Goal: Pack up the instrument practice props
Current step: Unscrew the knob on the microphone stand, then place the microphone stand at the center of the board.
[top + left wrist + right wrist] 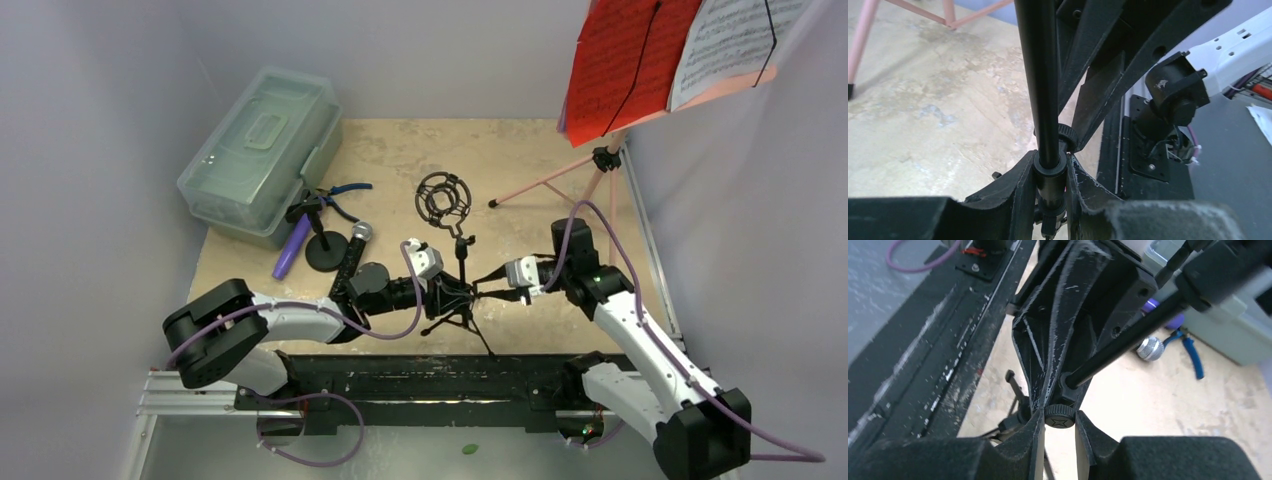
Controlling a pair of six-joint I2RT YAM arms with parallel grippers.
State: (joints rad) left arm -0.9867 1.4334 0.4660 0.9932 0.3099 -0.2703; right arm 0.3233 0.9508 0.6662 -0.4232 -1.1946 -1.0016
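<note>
A black mic tripod [461, 292] with a round shock mount [443, 198] stands at table centre. My left gripper [447, 293] is shut on its pole collar [1050, 169] from the left. My right gripper [487, 283] is shut on the tripod's small ribbed knob [1059, 416] from the right. The pink music rack [566, 178] stands at the back right, holding red pages [625, 60] and a white page [735, 40]. A purple microphone [292, 250] and a black-silver microphone [353, 252] lie at the left beside a second black stand [321, 245].
The clear greenish case [262, 150] sits shut at the back left. Blue-handled pliers [346, 196] lie beside it. The black base rail [440, 380] runs along the near edge. Walls close in on the left, back and right.
</note>
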